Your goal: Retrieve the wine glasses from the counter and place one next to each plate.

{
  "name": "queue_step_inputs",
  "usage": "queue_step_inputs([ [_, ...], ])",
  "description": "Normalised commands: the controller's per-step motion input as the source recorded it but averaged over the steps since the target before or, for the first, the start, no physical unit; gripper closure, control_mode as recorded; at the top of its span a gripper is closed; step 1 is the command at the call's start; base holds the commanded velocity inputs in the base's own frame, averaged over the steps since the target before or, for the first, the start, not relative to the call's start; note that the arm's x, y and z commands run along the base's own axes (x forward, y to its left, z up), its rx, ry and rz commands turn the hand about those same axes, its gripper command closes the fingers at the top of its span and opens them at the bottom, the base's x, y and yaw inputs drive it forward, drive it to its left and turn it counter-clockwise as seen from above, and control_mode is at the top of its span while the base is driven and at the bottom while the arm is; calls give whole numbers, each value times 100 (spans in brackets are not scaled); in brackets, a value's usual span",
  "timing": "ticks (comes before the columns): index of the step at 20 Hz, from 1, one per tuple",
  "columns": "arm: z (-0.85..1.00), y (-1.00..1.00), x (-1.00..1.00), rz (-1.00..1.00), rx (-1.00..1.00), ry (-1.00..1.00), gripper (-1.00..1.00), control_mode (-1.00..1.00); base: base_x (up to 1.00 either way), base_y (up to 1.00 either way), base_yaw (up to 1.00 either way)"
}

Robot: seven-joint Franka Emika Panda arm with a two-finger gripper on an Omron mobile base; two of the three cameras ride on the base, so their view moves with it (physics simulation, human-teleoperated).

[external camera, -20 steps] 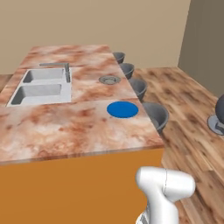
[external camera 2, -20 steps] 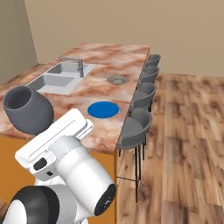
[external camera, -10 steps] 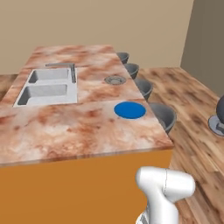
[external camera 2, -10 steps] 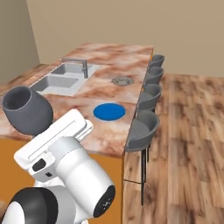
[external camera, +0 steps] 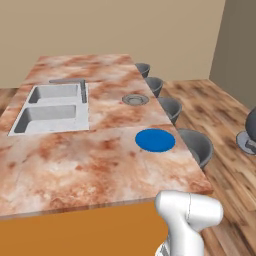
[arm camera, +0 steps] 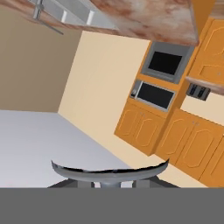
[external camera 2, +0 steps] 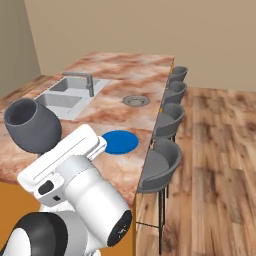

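Wine glass point(external camera 2: 32, 125) rides pinched in the claw; whole view has shifted, blue plate point(external camera: 155, 140) nearer.

**Non-task fittings in view**

Double sink point(external camera: 50, 111), steel, sunk into the stone top; faucet point(external camera 2: 85, 80) standing at its right side. Four grey stools point(external camera 2: 161, 162) ranged in a row along the island's right edge, seats tucked close under the overhang. Wood floor point(external camera 2: 215, 150). Beige walls point(external camera: 125, 30) behind. Hand view, rolled: oven point(arm camera: 166, 64) built into orange cabinets point(arm camera: 148, 127), microwave point(arm camera: 151, 94) beside it.
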Motion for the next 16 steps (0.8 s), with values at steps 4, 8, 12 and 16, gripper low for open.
queue_step_inputs([
  [4,0,0,0,0,0,0,100,100,28,0,2],
  [8,0,0,0,0,0,0,100,100,15,0,8],
  [12,0,0,0,0,0,0,100,100,4,-2,19],
  [16,0,0,0,0,0,0,100,100,0,-4,23],
])
